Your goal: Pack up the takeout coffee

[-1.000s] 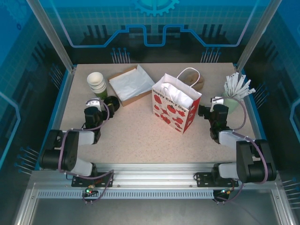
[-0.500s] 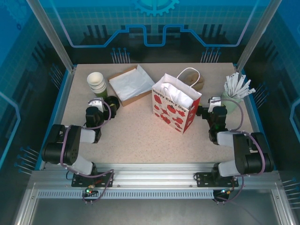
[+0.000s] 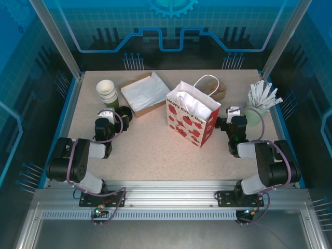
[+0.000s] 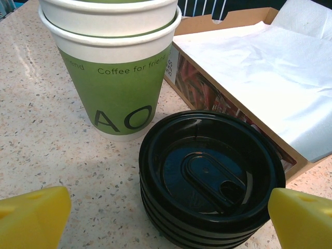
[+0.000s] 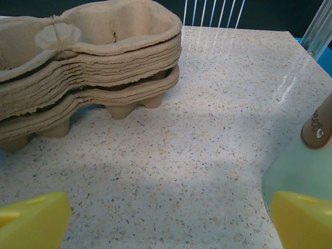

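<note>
We are judging this to be the opening reach, with nothing lifted. The left gripper (image 4: 166, 218) is hanging with its yellow fingers spread wide either side of a short stack of black cup lids. Its round top lid is facing us, just beside the stack of paper cups (image 4: 116, 67) and the box of white paper (image 4: 270, 67). Below that lid we are seeing the black ridged rims of the other lids. The right gripper (image 5: 166, 220) is likewise gaping over bare table, between the pulp cup carriers (image 5: 88, 78) and the pale green cup (image 5: 298, 171). The next move is calling for a square, low closing on the stack of black lids without nudging the cups, then a carry to the open strawberry-print bag (image 3: 192, 116) mid-table. The cups are reading "Coffee for friend" above a large "AO", and the bag seems to say "Happy Every Day".
</note>
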Robot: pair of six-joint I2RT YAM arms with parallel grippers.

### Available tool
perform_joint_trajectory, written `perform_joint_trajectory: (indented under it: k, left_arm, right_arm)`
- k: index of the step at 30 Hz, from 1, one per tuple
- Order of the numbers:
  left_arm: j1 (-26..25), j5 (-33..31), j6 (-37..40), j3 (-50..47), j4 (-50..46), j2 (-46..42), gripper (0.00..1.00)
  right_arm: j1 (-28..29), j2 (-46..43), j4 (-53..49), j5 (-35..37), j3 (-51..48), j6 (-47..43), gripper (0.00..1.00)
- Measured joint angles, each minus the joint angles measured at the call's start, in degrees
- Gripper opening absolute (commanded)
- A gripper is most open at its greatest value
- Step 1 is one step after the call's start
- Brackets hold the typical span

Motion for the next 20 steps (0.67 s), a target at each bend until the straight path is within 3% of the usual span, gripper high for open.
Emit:
perform_joint_trajectory:
  k: [20]
  left_arm:
    - [0.0, 0.0, 0.0, 0.0, 0.0, 0.0, 0.99]
  right_arm:
    - [0.0, 0.0, 0.0, 1.0, 0.0, -0.2, 1.0]
